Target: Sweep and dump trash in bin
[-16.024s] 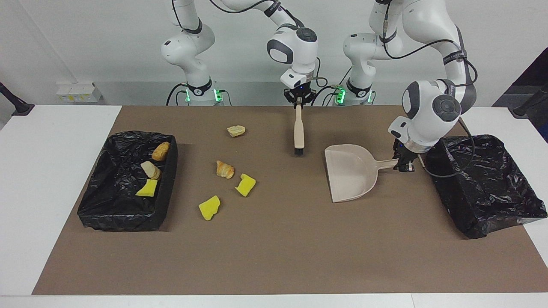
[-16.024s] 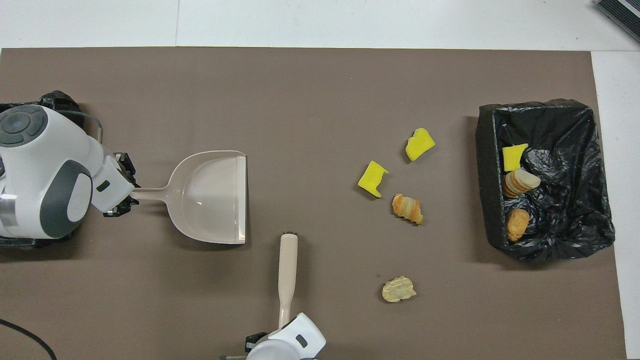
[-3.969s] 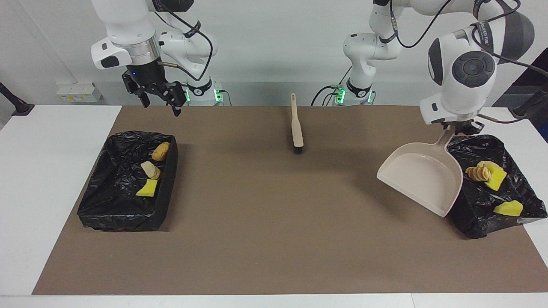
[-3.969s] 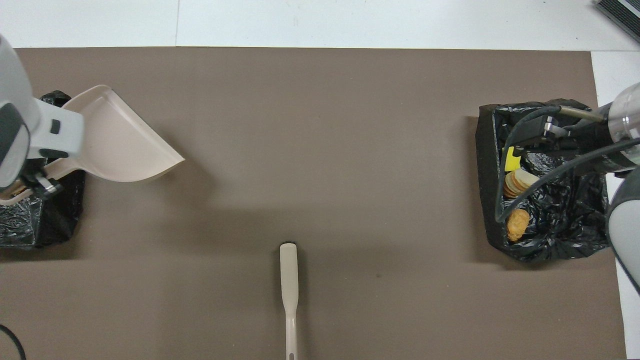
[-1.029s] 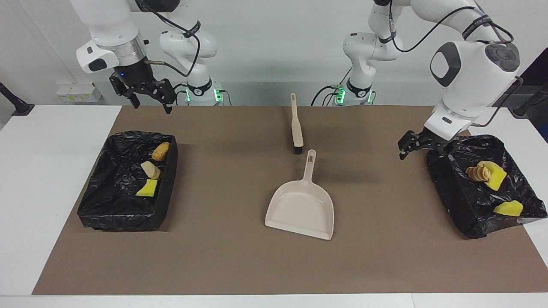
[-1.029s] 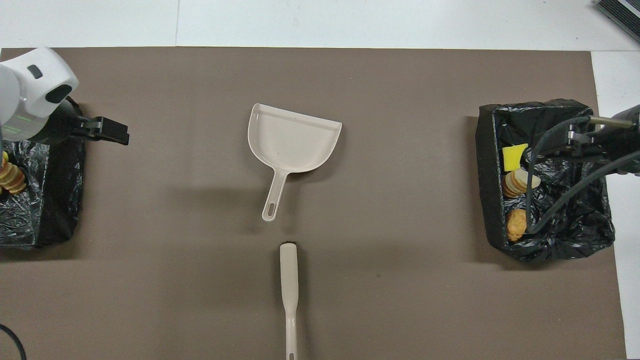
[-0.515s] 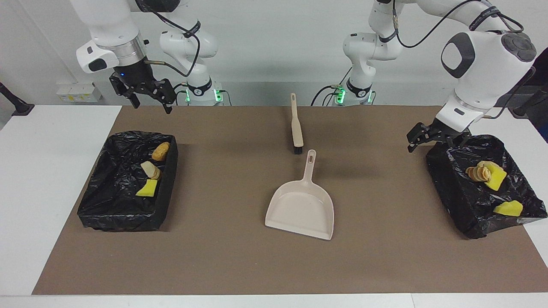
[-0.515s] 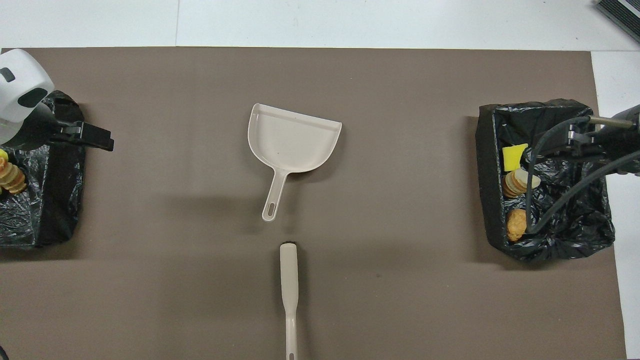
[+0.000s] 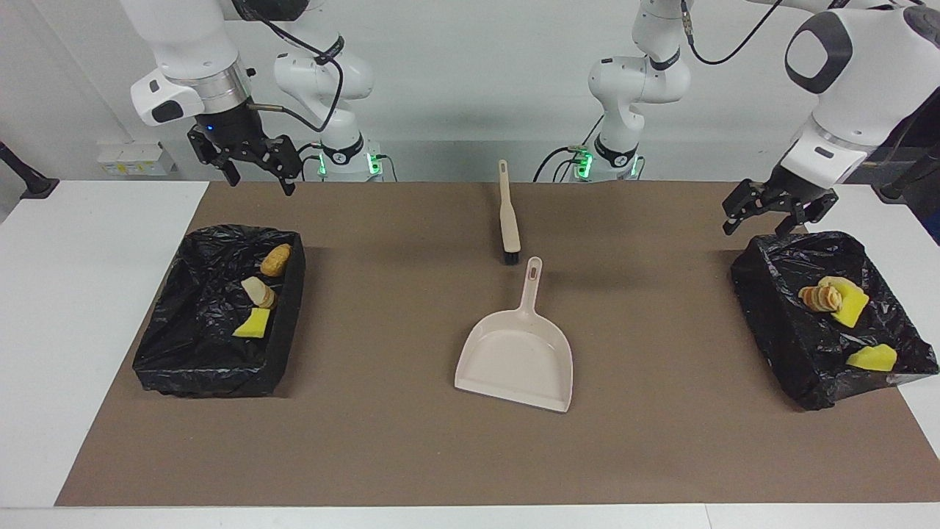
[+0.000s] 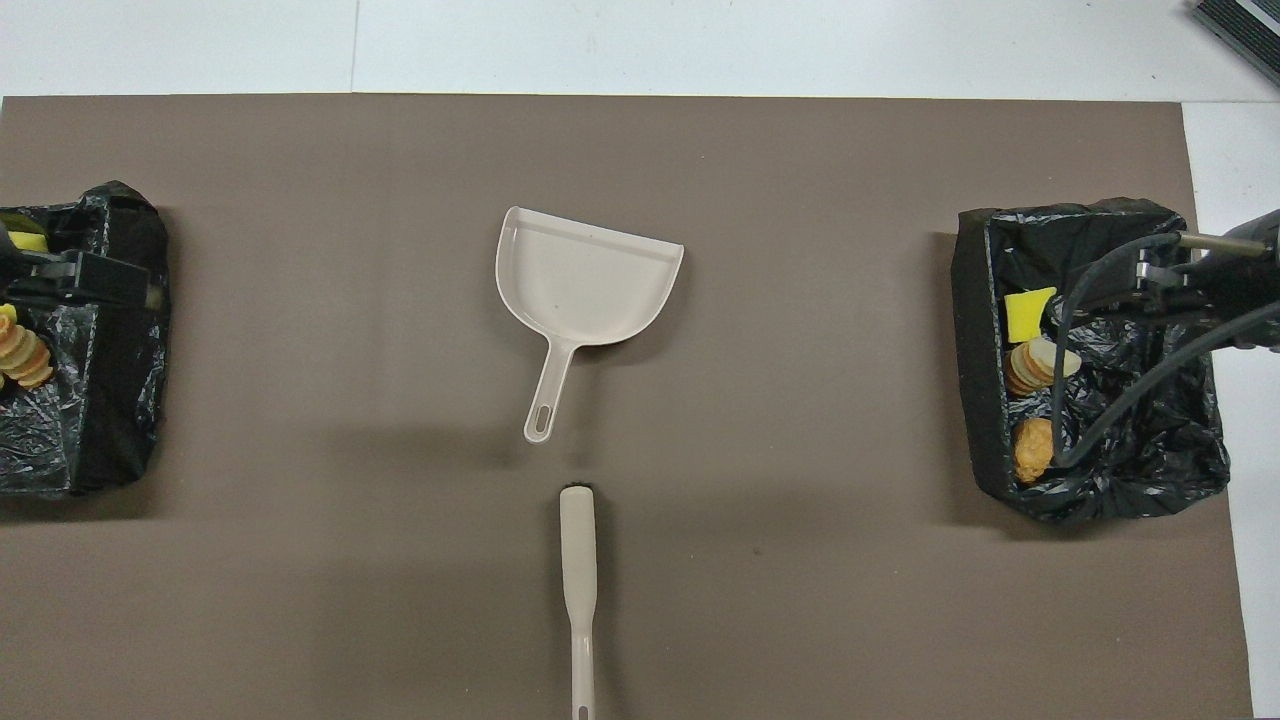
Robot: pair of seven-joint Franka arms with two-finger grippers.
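The trash lies in two black-lined bins. The bin at the left arm's end holds a croissant piece and two yellow wedges. The bin at the right arm's end holds a brown chunk, a pale slice and a yellow wedge. No trash lies on the mat. My left gripper is open and empty, in the air over its bin's edge. My right gripper is open and empty, high over the other bin.
The beige dustpan lies flat mid-mat, its handle pointing toward the robots. The beige brush lies just nearer to the robots, bristles toward the dustpan handle. The brown mat covers the white table.
My left gripper has risen and drawn back from beside its bin to over the bin's edge. The right gripper has risen and moved over the other bin, and the dustpan and brush have been set down on the mat.
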